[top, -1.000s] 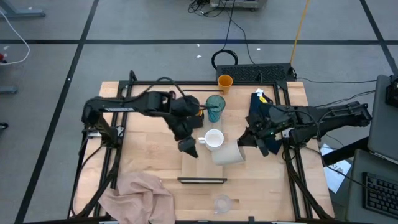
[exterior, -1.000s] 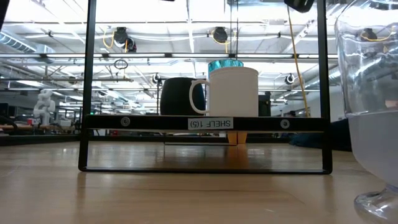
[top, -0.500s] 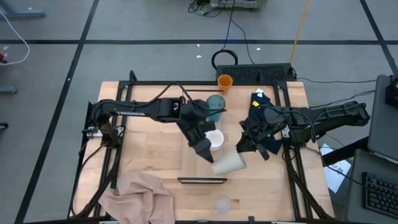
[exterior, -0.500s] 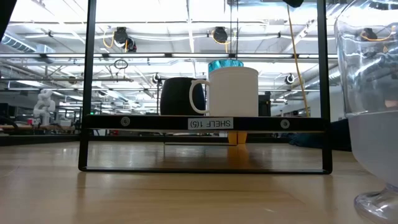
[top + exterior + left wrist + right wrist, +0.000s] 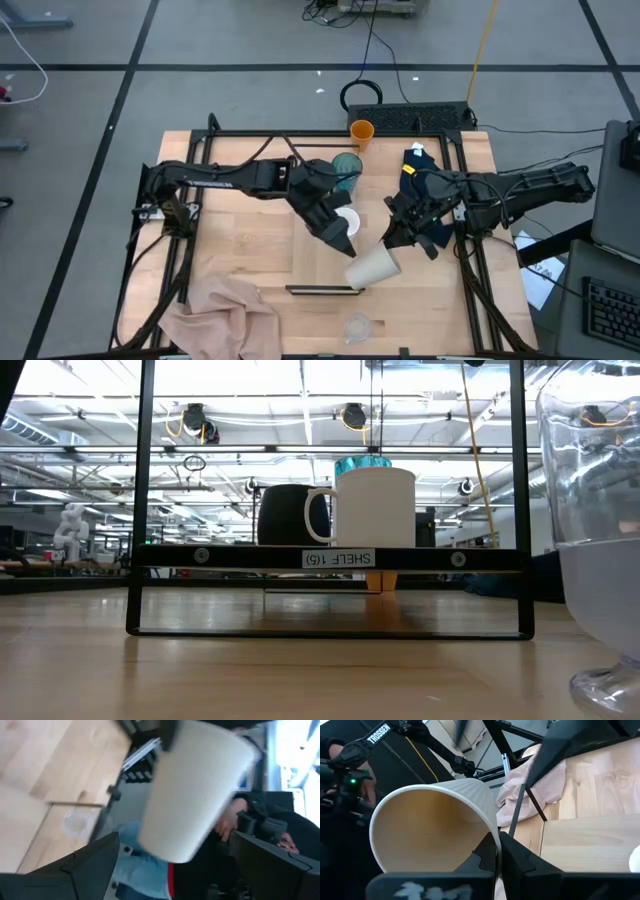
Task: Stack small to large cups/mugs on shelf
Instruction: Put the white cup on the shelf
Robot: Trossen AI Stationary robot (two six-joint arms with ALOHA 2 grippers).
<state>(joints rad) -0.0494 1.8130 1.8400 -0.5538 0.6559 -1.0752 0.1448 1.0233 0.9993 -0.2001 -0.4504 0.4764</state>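
Observation:
My right gripper (image 5: pixel 392 243) is shut on the beige cup (image 5: pixel 372 267), which is tipped over above the shelf (image 5: pixel 310 262), a pale board. My left gripper (image 5: pixel 336 232) is open beside the white mug (image 5: pixel 348 221), its fingers spread wide just short of the cup's base (image 5: pixel 167 842). In the low view the dark mug (image 5: pixel 288 514) and the white mug (image 5: pixel 375 507) stand upright on the shelf (image 5: pixel 330 558), with the teal tumbler (image 5: pixel 362 463) behind. The teal tumbler (image 5: pixel 347 170) and the orange cup (image 5: pixel 361 131) stand farther back. The clear glass (image 5: pixel 357 327) stands near the table's near edge. My right gripper holds the beige cup by its rim (image 5: pixel 489 834), one finger inside the mouth and one outside. It comes slanting from the table's right. The cup is lifted clear and tilted, mouth toward the gripper and base toward the near left.
A pink cloth (image 5: pixel 225 310) lies at the near left corner and a dark blue cloth (image 5: pixel 413 168) under the right arm. Black frame rails (image 5: pixel 186 240) run along both table sides. The shelf's dark end rail (image 5: pixel 325 290) sits just below the cup.
My left gripper has moved toward the table's right, from left of the white mug to beside the beige cup. My right gripper has carried the beige cup a little toward the near edge, tipping its base down toward the near left.

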